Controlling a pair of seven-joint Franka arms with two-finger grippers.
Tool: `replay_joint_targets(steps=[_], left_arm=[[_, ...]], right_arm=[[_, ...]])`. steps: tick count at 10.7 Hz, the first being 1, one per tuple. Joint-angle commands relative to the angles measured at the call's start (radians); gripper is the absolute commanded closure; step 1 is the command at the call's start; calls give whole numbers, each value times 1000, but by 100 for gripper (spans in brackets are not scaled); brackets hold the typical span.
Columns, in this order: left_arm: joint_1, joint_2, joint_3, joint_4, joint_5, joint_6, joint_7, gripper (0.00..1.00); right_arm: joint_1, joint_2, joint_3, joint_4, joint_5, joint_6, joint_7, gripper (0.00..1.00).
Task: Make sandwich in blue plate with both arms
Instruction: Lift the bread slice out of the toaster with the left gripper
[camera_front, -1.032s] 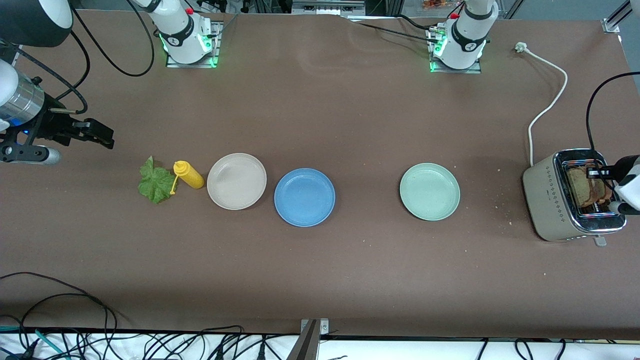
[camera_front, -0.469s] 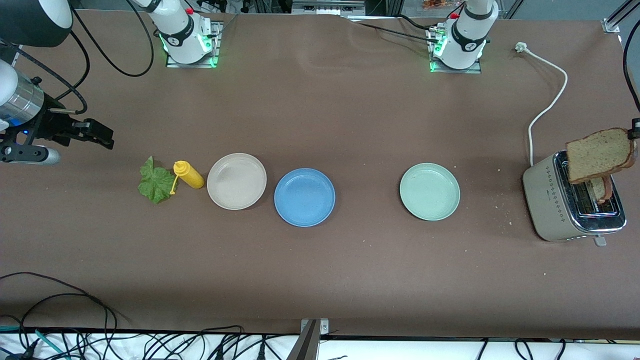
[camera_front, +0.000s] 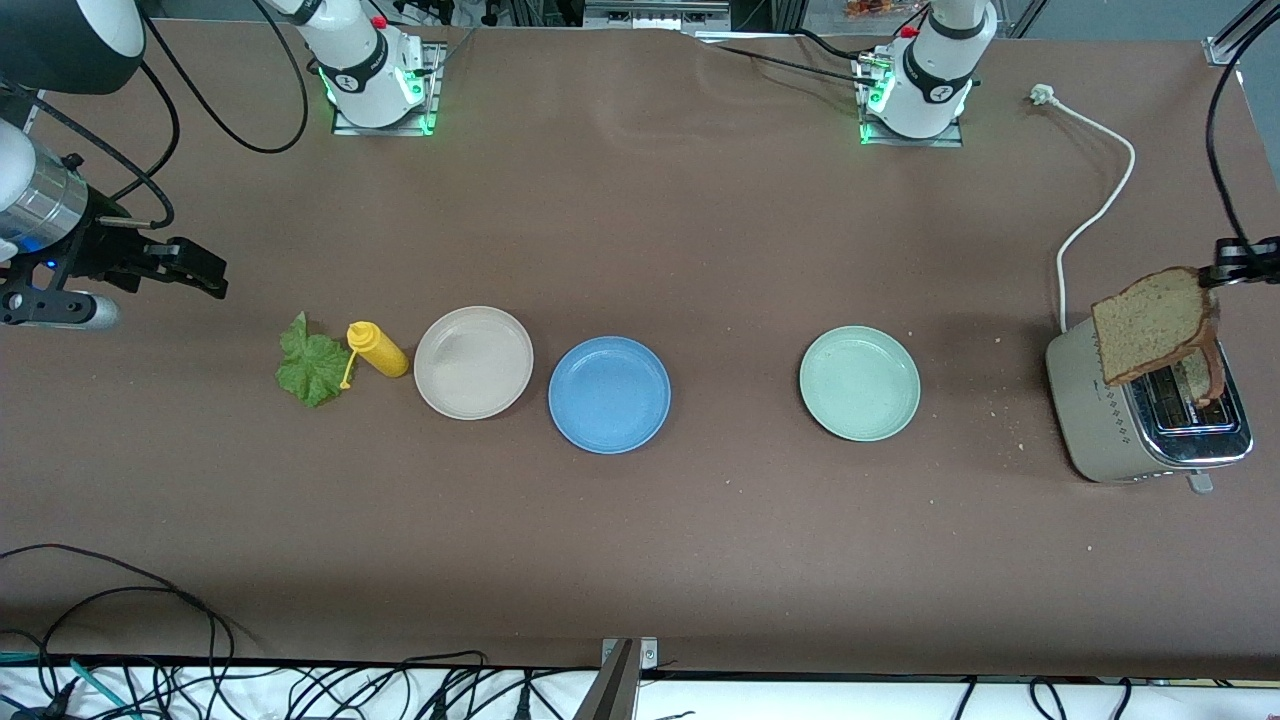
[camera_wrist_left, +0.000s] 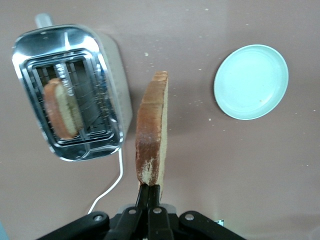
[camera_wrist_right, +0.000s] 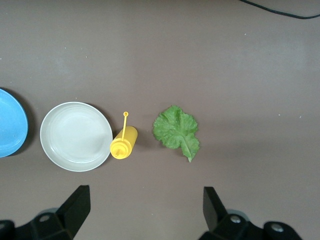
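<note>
At the left arm's end of the bench, the left gripper (camera_wrist_left: 149, 192) is up in the air over the toaster (camera_front: 1110, 420), its thin black fingers pinched tight on the crust edge of a bread slice (camera_front: 1150, 323). The slice is square, coarse brown wholemeal with a darker crust, and it hangs on edge over the toaster's rim. A second bread slice (camera_wrist_left: 61, 109) stands upright in one slot of the toaster, a rounded beige box with a shiny chrome top; its white cord (camera_front: 1095, 215) trails toward the bench's top edge.

The blue plate (camera_front: 609, 394), round and shallow-rimmed with a faint speckle, lies bare near the middle of the bench. The beige plate (camera_front: 473, 362) lies just beside it toward the right arm's end; whether their rims touch cannot be told. The pale green plate (camera_front: 859, 383) lies well apart toward the left arm's end. A yellow squeeze bottle (camera_front: 376, 349) lies on its side beside the beige plate, and a ruffled lettuce leaf (camera_front: 312, 364) lies flat next to the bottle.

The right gripper (camera_wrist_right: 145, 212) waits above the right arm's end of the bench, over bare tabletop near the lettuce, its fingers spread wide and holding nothing.
</note>
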Motion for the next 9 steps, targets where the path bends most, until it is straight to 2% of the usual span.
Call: replay_joint_targets(steps=[1, 3, 7, 9], left_arm=[[-64, 53, -6, 34, -85, -14, -70, 100], [-82, 84, -5, 34, -162, -7, -88, 100], [-189, 142, -3, 33, -246, 26, -202, 100], [-206, 170, -3, 19, -320, 90, -220, 100]], right_arm=[[-3, 3, 3, 17, 14, -7, 8, 0], [-3, 3, 1, 17, 16, -5, 8, 0], [-3, 3, 1, 17, 14, -5, 8, 0], [-3, 3, 1, 17, 14, -5, 8, 0]])
